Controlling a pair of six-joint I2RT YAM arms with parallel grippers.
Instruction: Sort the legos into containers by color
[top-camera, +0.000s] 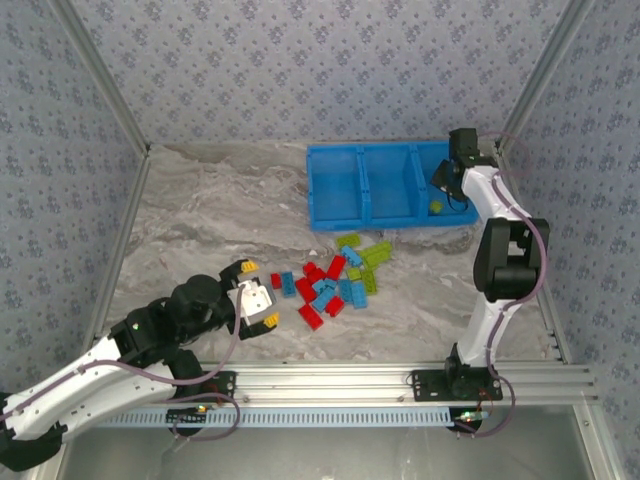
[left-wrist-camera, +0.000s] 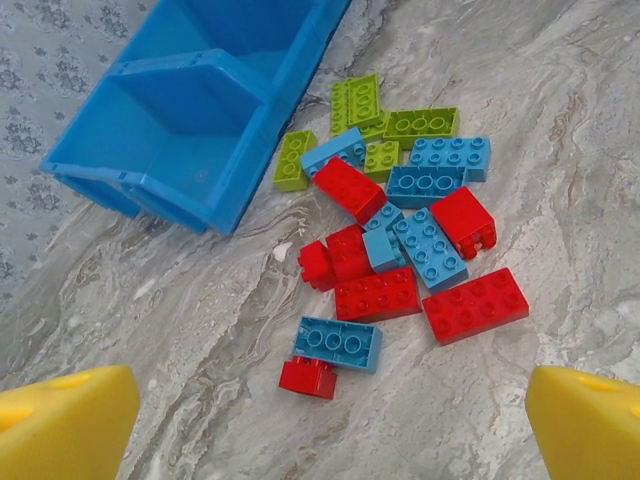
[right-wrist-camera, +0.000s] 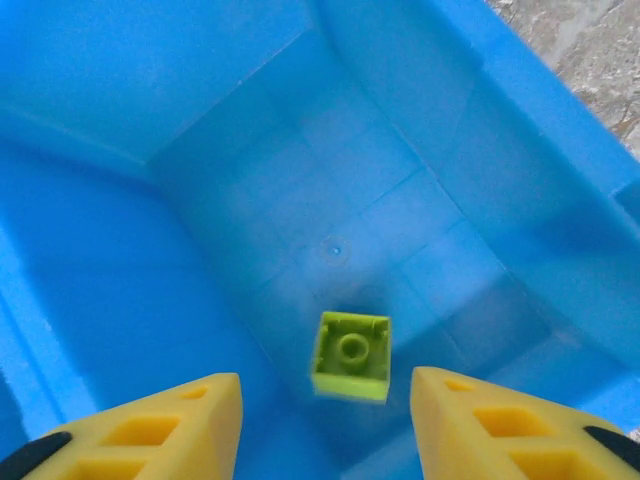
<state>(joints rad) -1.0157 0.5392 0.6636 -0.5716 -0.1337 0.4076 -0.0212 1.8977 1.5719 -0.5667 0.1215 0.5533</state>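
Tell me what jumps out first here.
A jumble of red, light blue and yellow-green legos sits mid-table, just in front of the bright blue bin tray. One yellow-green brick lies alone in the tray's right compartment, under the right gripper, jaws apart. The left gripper hovers open near the pile.

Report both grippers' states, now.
Left gripper: open, empty.
Right gripper: open, holding nothing; green brick loose beneath it in the bin.
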